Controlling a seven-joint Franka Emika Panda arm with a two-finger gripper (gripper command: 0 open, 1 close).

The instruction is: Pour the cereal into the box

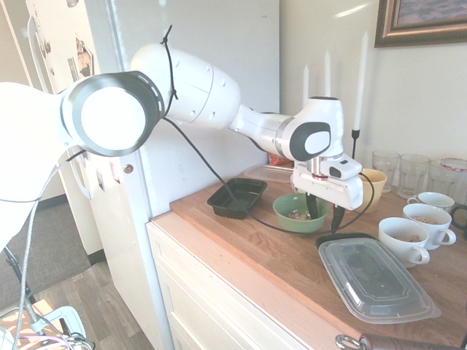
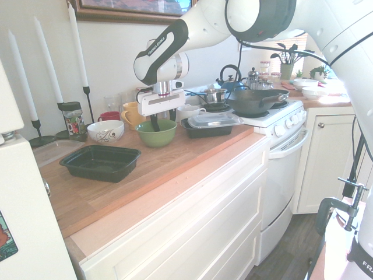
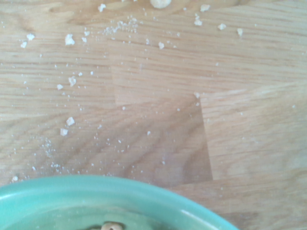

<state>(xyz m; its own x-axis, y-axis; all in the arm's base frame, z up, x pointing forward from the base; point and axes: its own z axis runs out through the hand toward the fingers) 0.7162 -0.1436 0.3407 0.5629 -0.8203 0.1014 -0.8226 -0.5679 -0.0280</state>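
Note:
The cereal [image 1: 296,216] is a small tan heap inside a green bowl [image 1: 284,210] on the wooden counter. In the wrist view the green bowl's rim [image 3: 115,191] fills the bottom edge, with one cereal bit [image 3: 112,225] showing. My gripper [image 1: 324,217] hangs open over the bowl's right rim, one finger inside the bowl and the other outside it. The box, a shallow black tray [image 1: 237,197], lies empty to the bowl's left, next to the fridge. In the second exterior view the box [image 2: 100,162] sits at the near left and the bowl [image 2: 156,135] behind it.
A black container with a clear lid [image 1: 376,281] lies near the counter's front right. White cups [image 1: 405,240], a yellow mug [image 1: 373,186] and glasses [image 1: 412,171] stand behind it. A patterned white bowl [image 2: 105,131] and candles line the wall. Crumbs [image 3: 69,39] dot the wood.

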